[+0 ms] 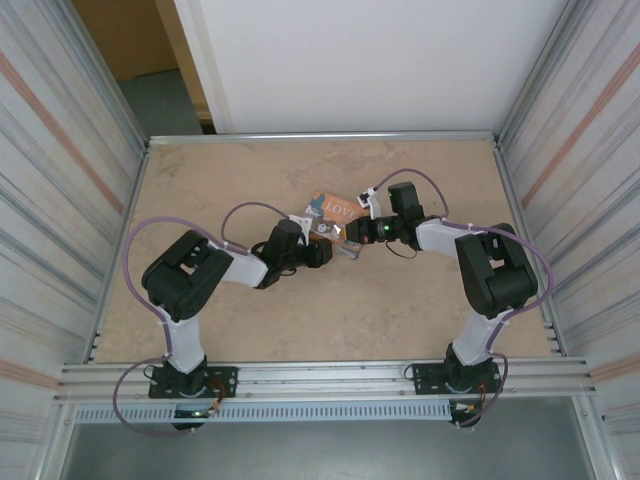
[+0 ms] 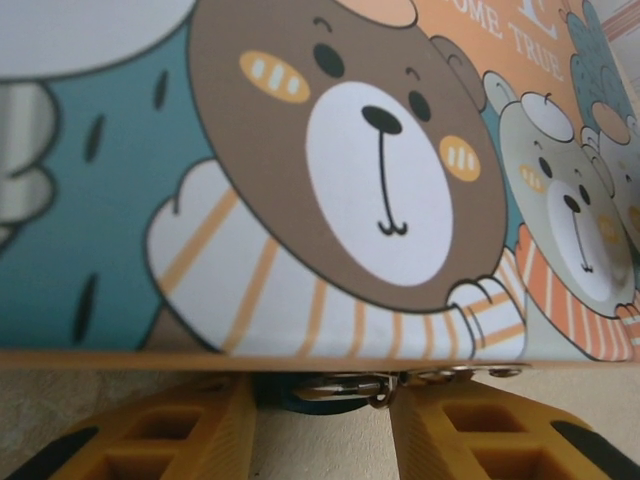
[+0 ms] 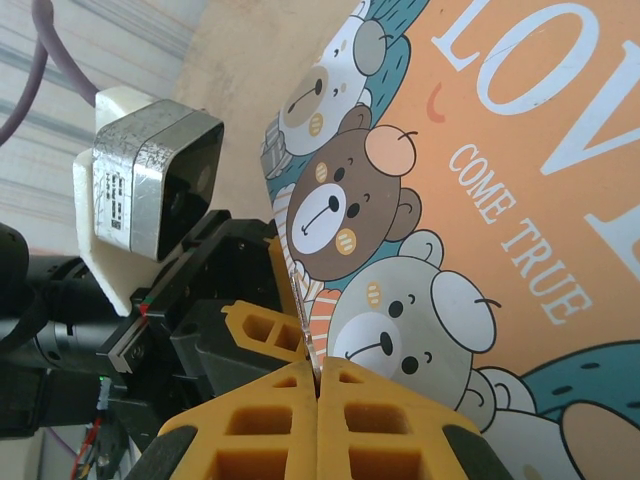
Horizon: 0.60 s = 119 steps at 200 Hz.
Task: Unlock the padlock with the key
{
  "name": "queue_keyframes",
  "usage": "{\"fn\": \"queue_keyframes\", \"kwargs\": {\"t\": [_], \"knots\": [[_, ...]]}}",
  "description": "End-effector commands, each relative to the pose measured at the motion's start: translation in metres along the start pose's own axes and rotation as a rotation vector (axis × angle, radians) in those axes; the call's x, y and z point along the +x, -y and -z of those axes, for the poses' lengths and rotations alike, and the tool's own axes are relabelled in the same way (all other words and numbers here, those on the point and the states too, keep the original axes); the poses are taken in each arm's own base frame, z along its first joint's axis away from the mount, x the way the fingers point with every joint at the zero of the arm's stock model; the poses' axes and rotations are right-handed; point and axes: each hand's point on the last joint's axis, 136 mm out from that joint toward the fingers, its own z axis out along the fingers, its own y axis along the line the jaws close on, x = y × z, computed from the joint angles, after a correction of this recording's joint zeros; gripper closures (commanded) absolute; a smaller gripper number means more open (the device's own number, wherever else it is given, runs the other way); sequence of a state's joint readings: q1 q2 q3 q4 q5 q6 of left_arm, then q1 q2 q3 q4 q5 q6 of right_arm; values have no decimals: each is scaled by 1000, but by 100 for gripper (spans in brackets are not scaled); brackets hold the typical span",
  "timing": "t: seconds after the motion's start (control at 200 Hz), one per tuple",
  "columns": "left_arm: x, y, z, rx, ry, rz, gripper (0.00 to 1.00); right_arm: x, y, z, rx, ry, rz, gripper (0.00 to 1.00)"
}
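Both arms reach in to meet at the middle of the beige, stone-mottled worktop, where a flat, glossy card is propped up between them. The card is orange with white lettering and rounded cartoon bears in brown, grey and white.

The right pincer is clenched. Its ribbed yellow fingers press flat against each other, and the card's thin lower edge runs straight into the seam between them, so it grasps the card by that edge.

The left pincer comes in from the left, just beside the right one. Its two hollow, boxy yellow fingers stand apart below the card's bottom edge. Between them, tucked under that edge just above the worktop, sits a small bright metal ring against a dark blue rounded piece. This may be part of the padlock or the key, but too little of it shows to be sure. I cannot tell whether the left fingers press on it or only flank it.

A brown bear with a white muzzle and an orange-striped scarf faces the left wrist camera. A grey camera block in a white bracket sits above the left arm's black wrist.
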<state>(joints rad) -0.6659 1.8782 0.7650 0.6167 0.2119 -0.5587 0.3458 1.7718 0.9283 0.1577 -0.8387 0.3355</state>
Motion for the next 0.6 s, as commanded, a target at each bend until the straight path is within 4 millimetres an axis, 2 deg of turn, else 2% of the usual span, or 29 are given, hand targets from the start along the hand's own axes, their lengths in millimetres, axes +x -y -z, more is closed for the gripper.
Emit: {"fn": "queue_keyframes", "kwargs": {"t": [0.0, 0.401, 0.591], "knots": [[-9, 13, -6, 28, 36, -1, 61, 36, 19, -4, 47, -93, -98, 100], [-8, 18, -10, 20, 45, 13, 61, 35, 17, -3, 46, -88, -95, 100], [-1, 19, -13, -17, 31, -11, 61, 34, 16, -2, 47, -84, -95, 100]]}}
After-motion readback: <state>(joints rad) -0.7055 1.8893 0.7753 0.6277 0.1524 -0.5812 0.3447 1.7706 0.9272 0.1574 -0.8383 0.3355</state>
